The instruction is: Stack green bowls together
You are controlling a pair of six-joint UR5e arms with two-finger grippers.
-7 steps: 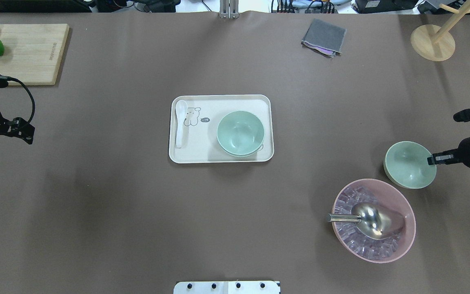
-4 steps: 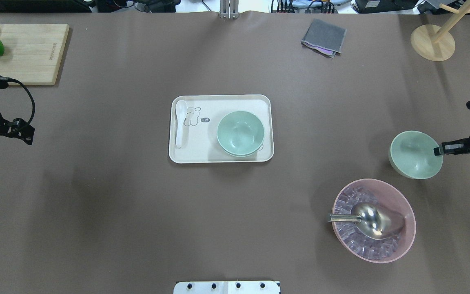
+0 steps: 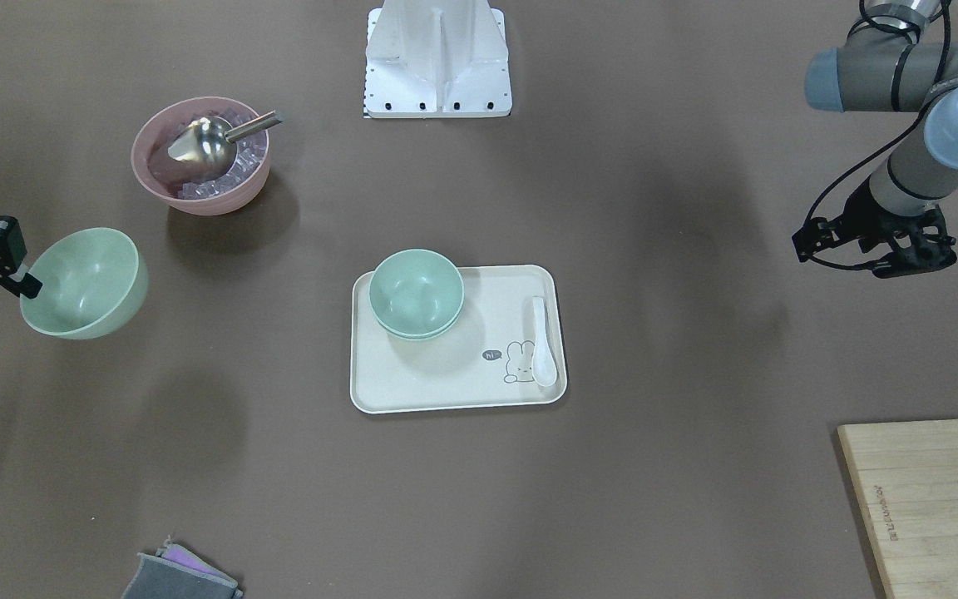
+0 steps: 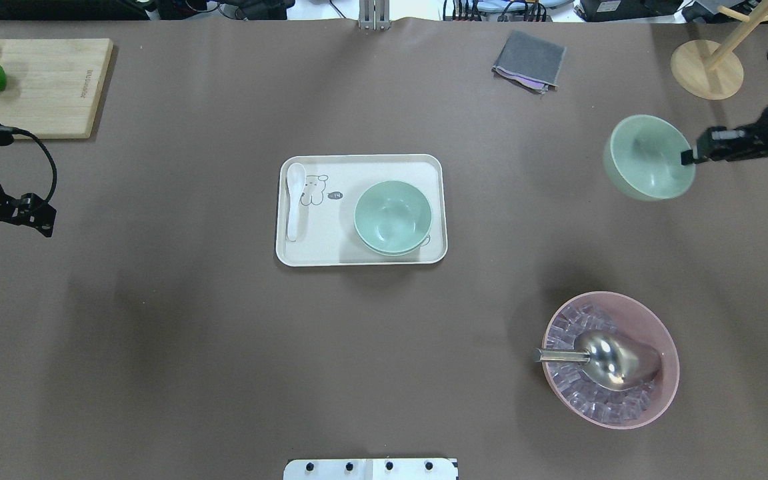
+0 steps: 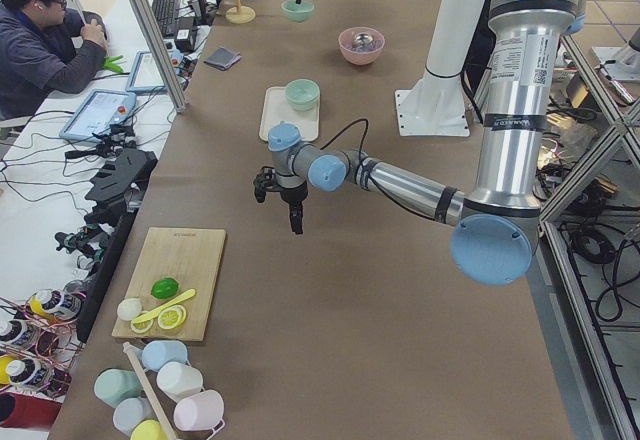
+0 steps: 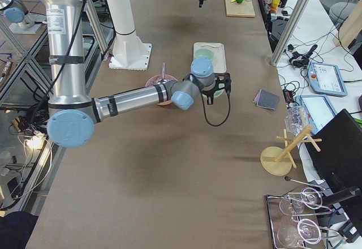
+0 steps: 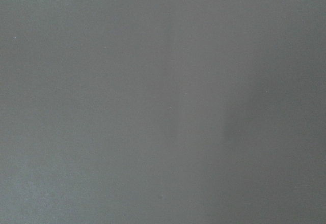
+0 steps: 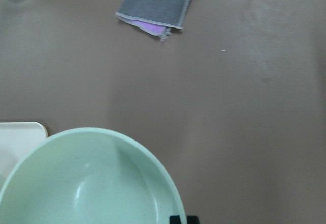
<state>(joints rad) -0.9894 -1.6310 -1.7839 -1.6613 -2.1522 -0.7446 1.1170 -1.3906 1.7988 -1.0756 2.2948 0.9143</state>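
Observation:
Two pale green bowls (image 4: 393, 217) sit nested on the right half of a cream tray (image 4: 361, 257); they also show in the front view (image 3: 416, 293). My right gripper (image 4: 689, 157) is shut on the rim of the third green bowl (image 4: 649, 158) and holds it tilted in the air above the table, far right of the tray. That bowl fills the bottom of the right wrist view (image 8: 91, 183) and shows in the front view (image 3: 84, 283). My left gripper (image 4: 36, 215) hangs open and empty at the table's left edge.
A white spoon (image 4: 295, 200) lies on the tray's left side. A pink bowl (image 4: 664, 393) with ice and a metal scoop stands front right. A grey cloth (image 4: 529, 61), a wooden stand (image 4: 707, 69) and a cutting board (image 4: 57, 87) lie along the far side.
My right gripper has raised the green bowl from beside the pink bowl and carried it toward the table's far side and slightly left. The left arm has not moved.

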